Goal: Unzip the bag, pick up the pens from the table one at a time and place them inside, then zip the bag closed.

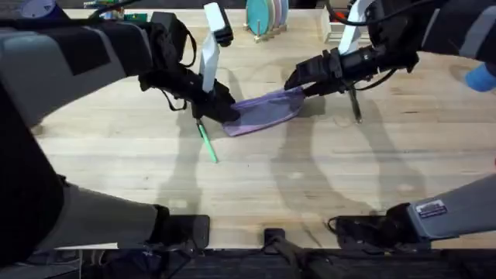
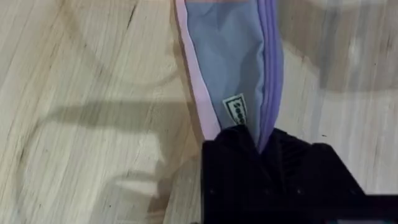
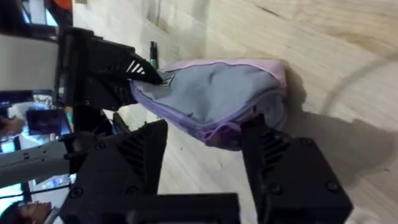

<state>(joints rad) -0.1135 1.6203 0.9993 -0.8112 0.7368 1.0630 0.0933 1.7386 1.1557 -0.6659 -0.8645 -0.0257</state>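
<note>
While the left pincer (image 1: 225, 108) is clamped tight on the left end of the bag (image 1: 265, 112), its black fingers (image 2: 233, 146) pinching the lilac fabric right beside a small sewn-in label (image 2: 237, 111), the right pincer (image 1: 298, 84) sits at the bag's opposite, right end. From the right wrist, that pincer's two black fingers (image 3: 273, 155) stand clearly apart, one on each side of the bag's purple zipper edge, with the fabric lying between them; whether they press on the fabric cannot be told. The bag lies near the middle of the worktop (image 1: 310, 186), stretched between the two pincers, its right end lifted a little higher than its left, and its side shows a pale grey-blue panel. Just near of the left pincer, a bright green pen (image 1: 207, 142) lies on the pale planks, angled from the bag's left end toward the near side, its upper tip close under the pincer. Farther right, beyond the right pincer, a darker slim pen (image 1: 355, 105) rests on the wood, well apart from the green one. At the far edge of the worktop, a rack of pastel plates (image 1: 266, 15) stands upright.
</note>
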